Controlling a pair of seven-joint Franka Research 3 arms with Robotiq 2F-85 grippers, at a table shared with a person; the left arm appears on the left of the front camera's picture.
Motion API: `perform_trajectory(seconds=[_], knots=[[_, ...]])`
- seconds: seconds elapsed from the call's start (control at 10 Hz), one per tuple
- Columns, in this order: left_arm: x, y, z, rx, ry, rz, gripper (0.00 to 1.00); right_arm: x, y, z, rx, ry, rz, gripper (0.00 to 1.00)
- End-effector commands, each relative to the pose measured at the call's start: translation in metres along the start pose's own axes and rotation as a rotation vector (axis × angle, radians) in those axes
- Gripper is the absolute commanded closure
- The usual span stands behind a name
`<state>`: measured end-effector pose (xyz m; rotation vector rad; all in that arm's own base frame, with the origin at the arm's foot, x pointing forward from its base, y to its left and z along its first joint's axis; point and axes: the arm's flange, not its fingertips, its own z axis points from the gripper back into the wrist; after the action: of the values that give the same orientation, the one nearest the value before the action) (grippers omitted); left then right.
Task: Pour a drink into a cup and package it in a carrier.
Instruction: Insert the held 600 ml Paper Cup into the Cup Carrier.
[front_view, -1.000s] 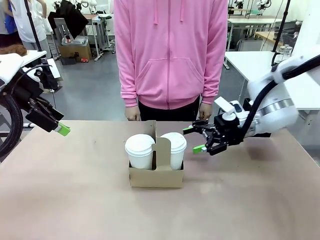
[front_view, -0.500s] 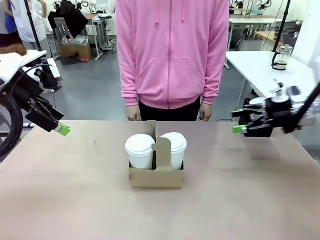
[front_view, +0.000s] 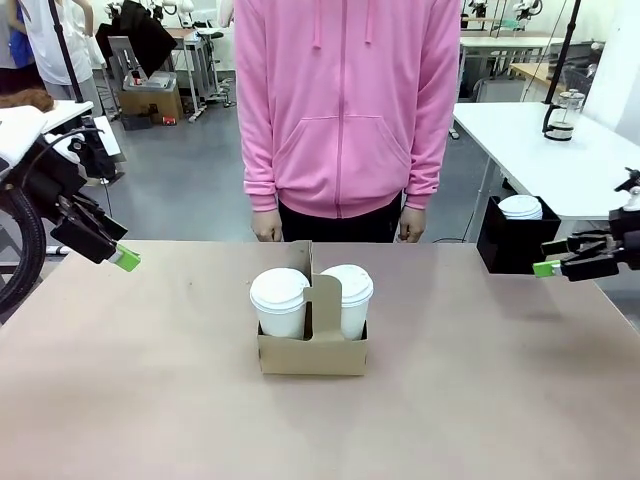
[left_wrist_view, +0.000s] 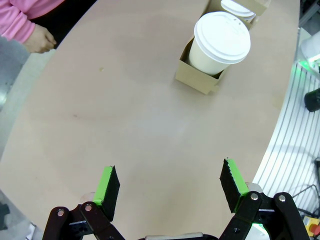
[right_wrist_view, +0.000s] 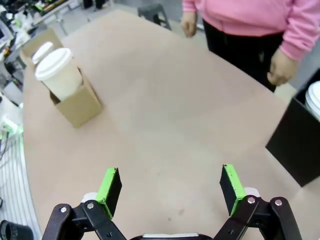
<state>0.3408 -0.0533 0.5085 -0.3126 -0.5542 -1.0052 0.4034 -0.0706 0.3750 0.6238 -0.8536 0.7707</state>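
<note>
Brown cardboard carrier at mid-bench, holding two white lidded cups, one in each compartment on either side of its upright handle panel: left cup and right cup. Left jaws, apart and empty, hang above the bench's left edge, well apart from the carrier. Right jaws, likewise apart and empty, sit at the bench's right edge, just beside a black box containing a stack of white lids. A person in a pink hoodie stands at the far side, hands lowered.
</note>
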Motion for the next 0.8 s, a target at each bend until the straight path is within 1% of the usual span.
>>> perform_trajectory(seconds=[0.0, 0.2, 0.3, 0.7], knots=[[-0.0004, -0.0007, 0.0006, -0.009, -0.009, 0.001, 0.0, -0.0005, 0.0088, 0.004, -0.073, 0.044, -0.055, 0.0], [-0.0004, -0.0007, 0.0006, -0.009, -0.009, 0.001, 0.0, -0.0017, 0.0018, -0.0052, -0.094, 0.052, -0.098, 0.0], [-0.0004, -0.0007, 0.0006, -0.009, -0.009, 0.001, 0.0, -0.0075, -0.0009, 0.0045, -0.057, 0.025, -0.032, 0.0], [-0.0004, -0.0007, 0.0006, -0.009, -0.009, 0.001, 0.0, -0.0075, -0.0009, 0.0045, -0.057, 0.025, -0.032, 0.0]])
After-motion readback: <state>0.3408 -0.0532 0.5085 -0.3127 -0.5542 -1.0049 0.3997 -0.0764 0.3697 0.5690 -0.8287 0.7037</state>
